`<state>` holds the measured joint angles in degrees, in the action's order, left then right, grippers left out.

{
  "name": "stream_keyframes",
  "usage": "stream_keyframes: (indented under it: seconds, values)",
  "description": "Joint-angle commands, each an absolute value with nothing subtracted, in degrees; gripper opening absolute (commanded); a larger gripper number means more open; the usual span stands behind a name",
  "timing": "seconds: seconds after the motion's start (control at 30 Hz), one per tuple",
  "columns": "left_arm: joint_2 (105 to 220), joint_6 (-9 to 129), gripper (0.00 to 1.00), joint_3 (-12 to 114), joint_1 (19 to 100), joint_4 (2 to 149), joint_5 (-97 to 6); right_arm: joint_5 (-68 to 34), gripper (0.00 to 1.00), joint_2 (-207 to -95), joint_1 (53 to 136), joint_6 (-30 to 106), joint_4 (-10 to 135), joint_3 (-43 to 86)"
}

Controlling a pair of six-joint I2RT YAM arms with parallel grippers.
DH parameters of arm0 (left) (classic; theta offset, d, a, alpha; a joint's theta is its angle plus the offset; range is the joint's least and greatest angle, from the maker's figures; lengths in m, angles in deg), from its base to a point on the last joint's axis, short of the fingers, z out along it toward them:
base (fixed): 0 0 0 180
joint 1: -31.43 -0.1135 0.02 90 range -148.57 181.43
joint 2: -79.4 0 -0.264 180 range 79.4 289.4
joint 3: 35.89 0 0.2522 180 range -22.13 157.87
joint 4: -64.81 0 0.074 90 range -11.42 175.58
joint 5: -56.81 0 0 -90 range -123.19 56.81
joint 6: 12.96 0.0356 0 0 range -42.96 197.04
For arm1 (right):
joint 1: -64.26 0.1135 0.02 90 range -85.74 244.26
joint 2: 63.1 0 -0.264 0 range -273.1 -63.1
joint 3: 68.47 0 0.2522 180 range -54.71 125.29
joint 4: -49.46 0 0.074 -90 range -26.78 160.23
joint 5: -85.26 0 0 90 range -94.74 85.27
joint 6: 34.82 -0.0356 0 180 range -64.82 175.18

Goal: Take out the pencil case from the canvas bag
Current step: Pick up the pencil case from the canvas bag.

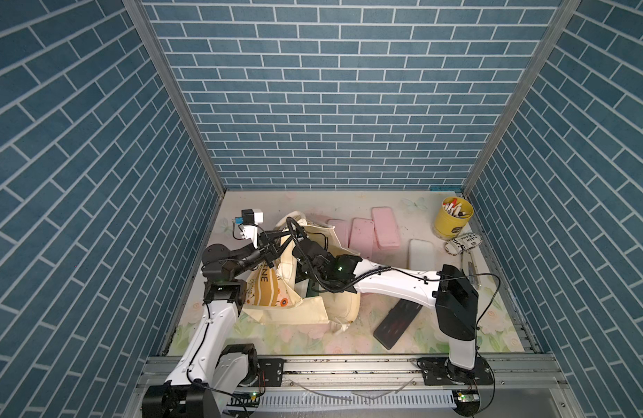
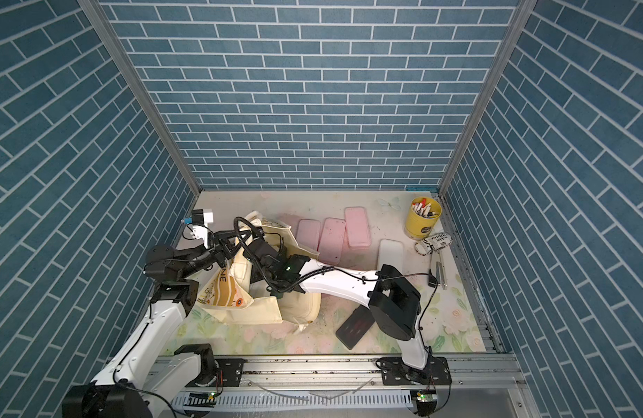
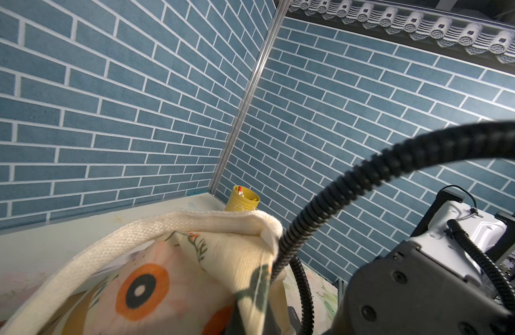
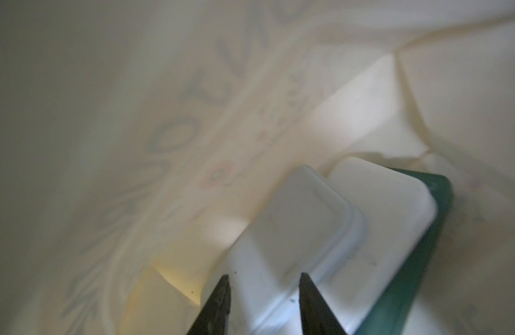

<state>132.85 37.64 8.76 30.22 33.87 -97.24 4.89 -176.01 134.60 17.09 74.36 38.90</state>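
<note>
- Presently the canvas bag lies slumped on the left half of the bench, with its floral print and mustard stripe on the side by the left arm. Both top views show it.
- The left fingers are closed on the bag's rim on its left side and hold that edge raised.
- In the left wrist view the bag's cream handle and printed cloth fill the lower part. The fingers themselves are out of sight there.
- The right arm reaches into the bag's mouth from the right, and cloth hides its fingers in both top views.
- In the right wrist view the right fingers stand apart and grip nothing. Their tips are over a white pencil case inside the bag; whether they touch it cannot be told.
- That case lies on a second white case, with a dark green case under both. The bag's cream lining surrounds all three.
- Outside the bag on the bench are three pink cases side by side, with a white case to their right.
- A black case lies near the front, and a yellow pen pot stands in the far right corner.
</note>
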Motion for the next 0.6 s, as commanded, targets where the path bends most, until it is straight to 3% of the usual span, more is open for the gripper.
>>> stream_keyframes:
  seconds: [0.0, 0.2, 0.4, 0.57]
  values:
    - [130.83, 38.78, 0.00, 9.91, 30.65, 26.98, -99.73, 5.15, 0.41, -180.52, 135.84, 19.05, 78.45, 46.49]
    - [130.50, 38.53, 0.00, 10.19, 30.64, 25.14, -102.79, 6.30, 0.42, -185.85, 136.11, 20.79, 85.51, 53.01]
    - [131.67, 34.46, 0.00, 9.54, 30.64, 18.22, -104.12, 12.07, 0.45, -181.78, 135.65, 20.45, 82.33, 44.72]
    - [131.60, 32.76, 0.00, 9.50, 30.64, 15.46, -105.25, 10.89, 0.46, -176.00, 133.63, 15.85, 74.28, 33.75]
